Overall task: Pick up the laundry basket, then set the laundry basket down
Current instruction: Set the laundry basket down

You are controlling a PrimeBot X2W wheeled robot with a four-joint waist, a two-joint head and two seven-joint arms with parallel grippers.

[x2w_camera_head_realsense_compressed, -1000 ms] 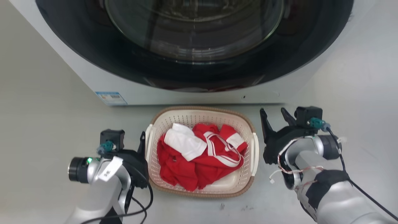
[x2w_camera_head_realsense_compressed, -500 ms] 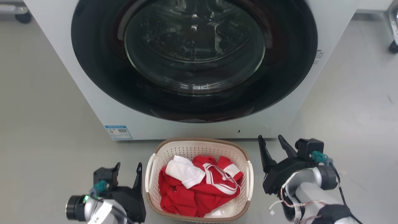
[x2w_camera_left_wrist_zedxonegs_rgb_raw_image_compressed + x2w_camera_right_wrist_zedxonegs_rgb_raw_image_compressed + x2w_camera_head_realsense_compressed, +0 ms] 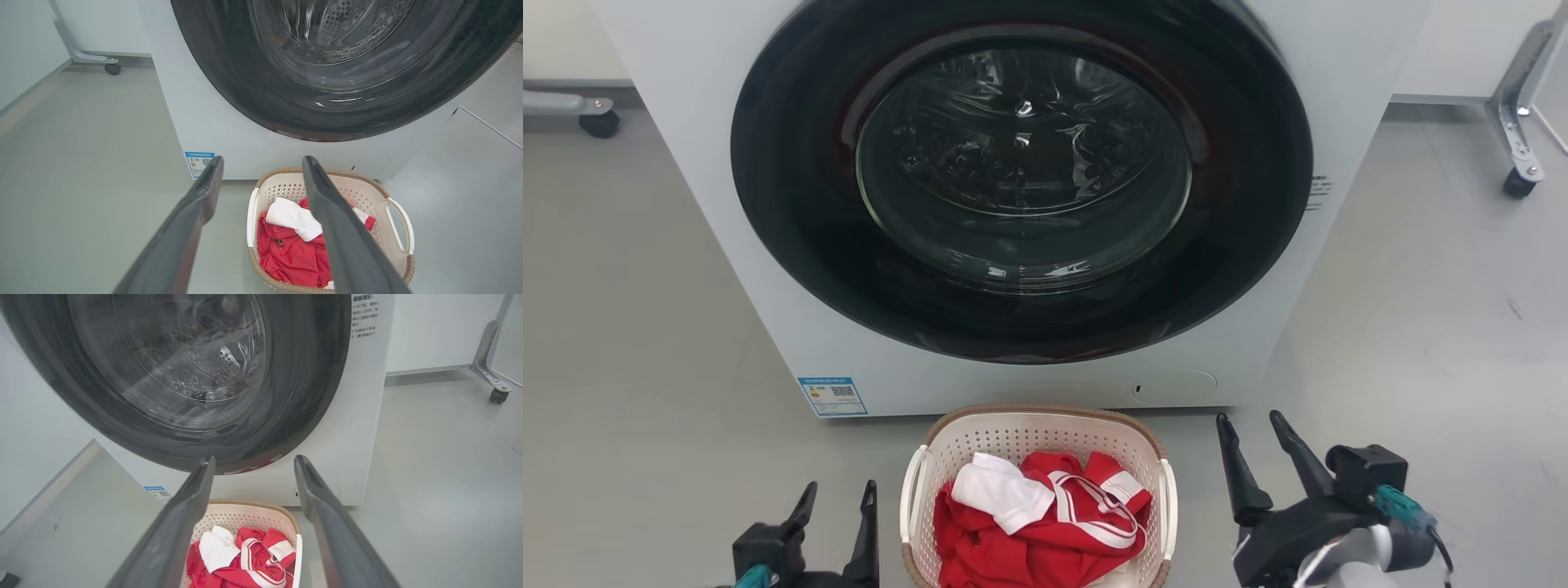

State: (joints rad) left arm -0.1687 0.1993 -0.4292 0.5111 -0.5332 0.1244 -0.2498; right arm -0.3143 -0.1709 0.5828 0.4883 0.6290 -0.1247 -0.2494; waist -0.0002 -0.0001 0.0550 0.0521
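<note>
**Basket on floor, both grippers released**

The laundry basket (image 3: 1029, 431) sits on the grey floor (image 3: 645, 367), just near of the washing machine (image 3: 792, 343), holding red and white clothes (image 3: 1013, 555). The left gripper (image 3: 840, 500) stands just left of it and the right gripper (image 3: 1248, 425) to its right. Both are spread wide, grasping nothing and clear of the basket. The left wrist view shows the basket's whole right handle (image 3: 407, 224). The right wrist view shows a printed notice (image 3: 365, 316) on the machine's front.

White washing machine (image 3: 915, 392), dark round glass door (image 3: 1025, 188) shut, stands ahead of the jaws on grey floor (image 3: 629, 327). Castored metal legs (image 3: 1519, 184) stand further ahead, either side of the jaws, by a pale wall (image 3: 1470, 41).
</note>
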